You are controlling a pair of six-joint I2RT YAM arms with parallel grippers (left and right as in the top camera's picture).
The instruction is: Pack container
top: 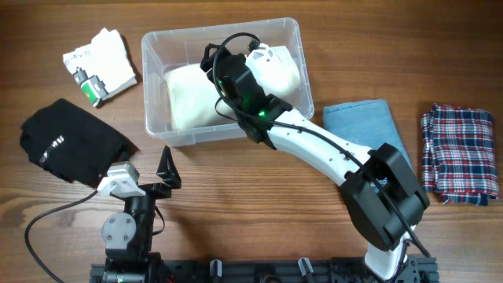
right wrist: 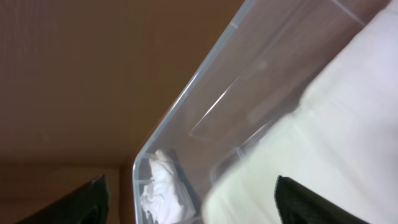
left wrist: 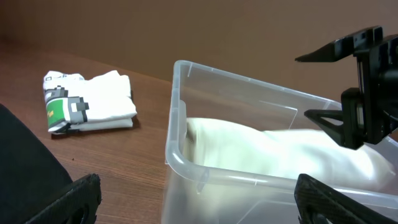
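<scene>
Clear rectangular plastic container [top: 154,86] holds a folded cream cloth [top: 189,102], right hand [top: 230,53] spread wide over it, apparently to let go.

A clear container [top: 156,82] holds a cream cloth [top: 189,102], and on the brown wood-grain table [top: 259,204] lie a white garment [top: 110,59] printed with green, black and grey pixel blocks, a black garment [top: 71,141], a light blue cloth [top: 361,122] and a red, navy and white plaid cloth [top: 460,153].
</scene>
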